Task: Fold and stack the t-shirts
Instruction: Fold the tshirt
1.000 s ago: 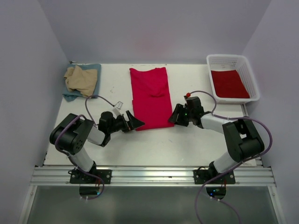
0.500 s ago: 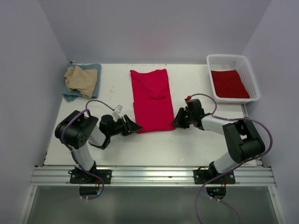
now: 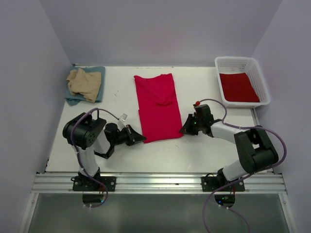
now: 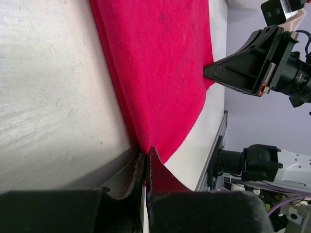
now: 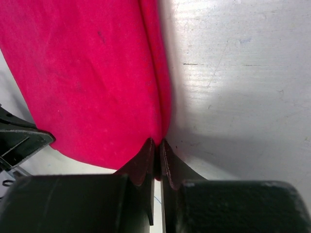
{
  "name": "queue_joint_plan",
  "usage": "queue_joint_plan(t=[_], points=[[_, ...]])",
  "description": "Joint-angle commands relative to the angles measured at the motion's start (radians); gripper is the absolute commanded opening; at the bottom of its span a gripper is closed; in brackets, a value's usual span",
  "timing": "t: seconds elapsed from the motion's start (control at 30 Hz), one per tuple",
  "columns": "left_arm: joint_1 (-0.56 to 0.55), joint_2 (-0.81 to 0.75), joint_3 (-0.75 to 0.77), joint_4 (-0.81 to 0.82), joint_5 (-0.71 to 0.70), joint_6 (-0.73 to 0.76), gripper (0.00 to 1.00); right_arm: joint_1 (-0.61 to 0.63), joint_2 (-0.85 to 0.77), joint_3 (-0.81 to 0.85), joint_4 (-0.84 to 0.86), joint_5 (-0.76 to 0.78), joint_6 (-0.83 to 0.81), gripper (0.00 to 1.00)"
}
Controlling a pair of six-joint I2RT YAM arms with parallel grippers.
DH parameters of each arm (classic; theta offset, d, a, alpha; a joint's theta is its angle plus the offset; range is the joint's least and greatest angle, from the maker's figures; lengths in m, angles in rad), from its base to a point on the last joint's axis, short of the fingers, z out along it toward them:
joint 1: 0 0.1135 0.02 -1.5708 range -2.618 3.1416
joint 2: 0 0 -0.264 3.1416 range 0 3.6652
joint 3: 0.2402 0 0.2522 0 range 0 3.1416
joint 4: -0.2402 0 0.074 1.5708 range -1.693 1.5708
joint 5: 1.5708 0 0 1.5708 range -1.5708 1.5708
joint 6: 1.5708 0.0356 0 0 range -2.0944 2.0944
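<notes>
We have the left gripper (image 4: 146, 154) pinched tight on the near left corner of the red t-shirt (image 3: 156, 104), its two fingers closed with only a sliver of red cloth between them. The right gripper (image 5: 157, 145) mirrors it on the near right corner, jaws together on the hem in the same way. Both grippers sit low against the table (image 3: 204, 150). That makes sense, because the cloth lies flat and its corners can only be caught by coming in at surface level. The edge shows at least two layers stacked, and from the wrist views we cannot tell for sure whether each pinch has every layer or just some of them.

The shirt itself lies as a long narrow strip running away from the arms at mid-table. Its sleeves look already turned in, and the near hem bows slightly between the two grips. Holding both near corners at once keeps that hem square. We judge the step in hand to be pulling the hem toward the arms to straighten the cloth.

Further out, a tan shirt (image 3: 83, 81) lies crumpled on a blue-grey shirt (image 3: 99, 71) at the far left corner, well apart from the work. At the far right the white basket (image 3: 235, 58) holds another red shirt (image 3: 237, 87), lying flat inside.
</notes>
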Motion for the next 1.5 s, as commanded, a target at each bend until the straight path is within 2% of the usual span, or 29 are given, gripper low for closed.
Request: queue_joint_plan(t=[0.0, 0.03, 0.07, 0.1, 0.17, 0.2, 0.3, 0.53, 0.87, 0.93, 0.97, 1.07, 1.1, 1.13, 1.17, 1.47], points=[[-0.008, -0.032, -0.032, -0.058, -0.005, 0.042, 0.00, 0.000, -0.058, -0.017, -0.023, -0.007, -0.003, 0.04], [-0.008, -0.064, -0.031, -0.084, -0.012, 0.067, 0.00, 0.000, -0.061, -0.019, -0.028, -0.004, -0.004, 0.04], [-0.008, -0.081, -0.027, -0.148, -0.035, 0.081, 0.00, 0.000, -0.062, -0.021, -0.032, 0.001, -0.007, 0.10], [-0.008, -0.112, -0.024, -0.179, -0.046, 0.095, 0.14, 0.000, -0.062, -0.021, -0.035, 0.010, -0.010, 0.16], [-0.008, -0.138, -0.012, -0.258, -0.063, 0.127, 0.30, 0.000, -0.058, -0.019, -0.043, 0.021, -0.019, 0.31], [-0.008, -0.163, -0.003, -0.288, -0.083, 0.138, 0.41, 0.000, -0.052, -0.018, -0.046, 0.022, -0.020, 0.40], [-0.008, -0.206, 0.014, -0.404, -0.132, 0.184, 0.50, 0.000, -0.042, -0.018, -0.049, 0.025, -0.024, 0.44], [-0.028, -0.175, 0.017, -0.461, -0.144, 0.202, 0.51, 0.000, -0.036, -0.039, -0.026, 0.021, -0.015, 0.40], [-0.124, 0.029, 0.002, -0.323, -0.175, 0.110, 0.51, 0.002, -0.010, -0.097, 0.044, -0.010, 0.020, 0.35], [-0.131, 0.038, -0.007, -0.306, -0.174, 0.101, 0.50, 0.000, -0.010, -0.099, 0.047, -0.010, 0.022, 0.33], [-0.131, 0.035, -0.009, -0.309, -0.175, 0.104, 0.49, 0.000, -0.010, -0.097, 0.044, -0.010, 0.019, 0.27], [-0.131, 0.017, -0.009, -0.329, -0.178, 0.116, 0.29, 0.000, -0.016, -0.093, 0.037, -0.013, 0.016, 0.15], [-0.131, 0.006, -0.007, -0.334, -0.177, 0.118, 0.14, 0.000, -0.018, -0.091, 0.032, -0.013, 0.013, 0.06], [-0.131, -0.002, -0.007, -0.343, -0.175, 0.119, 0.08, 0.000, -0.027, -0.090, 0.027, -0.013, 0.013, 0.00], [-0.131, -0.006, -0.009, -0.351, -0.175, 0.121, 0.02, 0.002, -0.032, -0.090, 0.026, -0.015, 0.011, 0.00], [-0.134, -0.136, -0.032, -0.461, -0.152, 0.128, 0.00, 0.002, -0.127, -0.116, -0.029, -0.033, 0.011, 0.00]])
